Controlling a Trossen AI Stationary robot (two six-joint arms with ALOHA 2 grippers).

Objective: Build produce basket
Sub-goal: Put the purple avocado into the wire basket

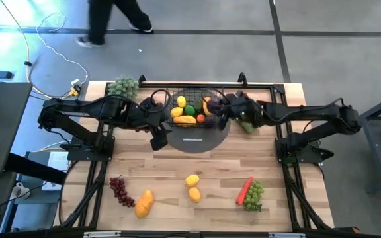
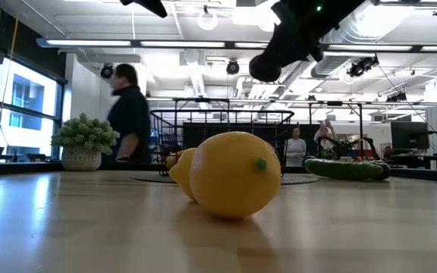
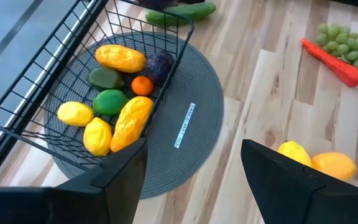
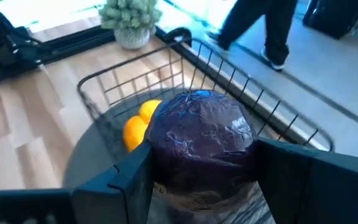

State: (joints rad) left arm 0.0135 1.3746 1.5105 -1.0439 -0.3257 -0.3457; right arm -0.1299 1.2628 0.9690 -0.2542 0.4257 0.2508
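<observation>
Hanging over the right end of the black wire basket [image 1: 194,99], the right gripper [image 4: 201,168] has its fingers clamped on a dark purple, crinkly cabbage [image 4: 201,134]. The basket sits on a round grey mat [image 3: 185,124] at the back middle of the wooden table [image 1: 177,178], and it already holds several yellow pieces, two green ones, a small orange one and a purple one. The left gripper [image 3: 194,168] hovers just off the basket's left front corner, its fingers spread apart with nothing between them. A cucumber [image 3: 180,12] lies just beside the basket on the right. Near the front edge lie red grapes [image 1: 119,190] next to a mango [image 1: 143,203], two lemons [image 1: 193,187] in the middle, and a carrot [image 1: 244,190] touching green grapes [image 1: 254,195]. A pale green potted plant [image 1: 123,86] stands at the back left corner. A person [image 2: 131,114] walks past behind the table.
</observation>
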